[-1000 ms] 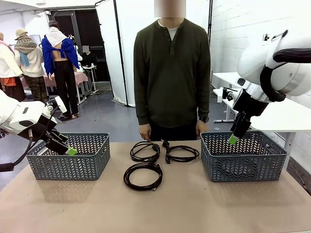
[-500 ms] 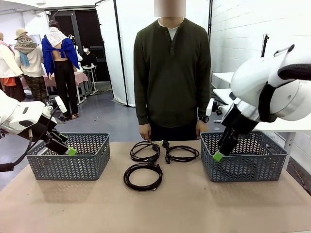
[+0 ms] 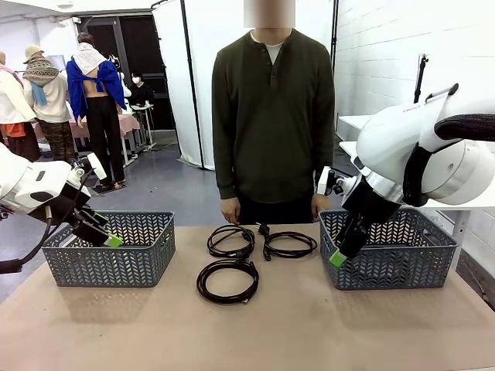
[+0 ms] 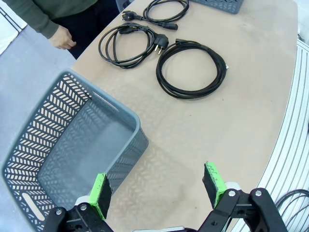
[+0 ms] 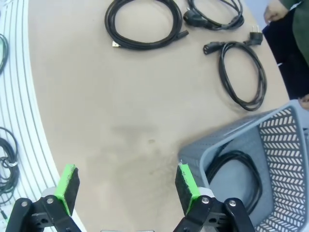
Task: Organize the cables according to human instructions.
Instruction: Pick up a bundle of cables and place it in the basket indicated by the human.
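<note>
The left end effector (image 4: 157, 186) and right end effector (image 5: 128, 186) spread wide, empty, on either side of the counter's (image 3: 309, 332) 3 coiled cables (image 4: 161, 75).

The basket's (image 5: 285, 135) near wall hides part of the cable (image 5: 240, 154) inside, and the picture's edge cuts the basket off.

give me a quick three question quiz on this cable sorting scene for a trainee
1. True or false: the left basket holds a cable.
2. How many cables lie loose on the table?
3. The right gripper is: A) shut on a cable, B) open and empty, C) shut and empty.
Key: 1 false; 2 three; 3 B.
</note>
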Robot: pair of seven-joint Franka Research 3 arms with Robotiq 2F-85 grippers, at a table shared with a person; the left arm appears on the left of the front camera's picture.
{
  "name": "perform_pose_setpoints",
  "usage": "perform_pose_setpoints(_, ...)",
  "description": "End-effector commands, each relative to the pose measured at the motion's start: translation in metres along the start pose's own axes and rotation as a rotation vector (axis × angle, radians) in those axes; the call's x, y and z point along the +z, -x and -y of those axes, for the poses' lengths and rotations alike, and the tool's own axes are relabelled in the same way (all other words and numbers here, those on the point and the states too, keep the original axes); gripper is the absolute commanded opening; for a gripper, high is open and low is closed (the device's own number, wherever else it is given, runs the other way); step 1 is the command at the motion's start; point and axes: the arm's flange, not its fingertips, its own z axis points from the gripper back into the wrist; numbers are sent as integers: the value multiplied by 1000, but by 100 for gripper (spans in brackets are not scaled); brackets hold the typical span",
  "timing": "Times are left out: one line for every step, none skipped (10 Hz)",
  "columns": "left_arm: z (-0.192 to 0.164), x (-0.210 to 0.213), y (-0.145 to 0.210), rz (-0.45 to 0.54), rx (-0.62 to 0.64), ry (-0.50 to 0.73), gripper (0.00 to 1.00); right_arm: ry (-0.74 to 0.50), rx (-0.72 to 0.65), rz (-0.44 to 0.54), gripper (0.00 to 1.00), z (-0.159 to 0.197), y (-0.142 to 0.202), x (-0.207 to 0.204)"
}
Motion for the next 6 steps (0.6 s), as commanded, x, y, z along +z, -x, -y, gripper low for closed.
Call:
perform_pose_setpoints(-2,-1,1,6,4,3,100,5,2,-2,100,2,1,3)
perform_pose_setpoints(-2,-1,1,6,4,3,100,5,2,-2,100,2,1,3)
perform_pose_setpoints(-2,-1,1,6,4,3,100,5,2,-2,100,2,1,3)
perform_pose_setpoints(-2,-1,1,6,4,3,100,5,2,-2,100,2,1,3)
perform_pose_setpoints(-2,-1,1,6,4,3,100,5,2,-2,100,2,1,3)
perform_pose_setpoints(-2,-1,1,6,4,3,100,5,2,-2,100,2,1,3)
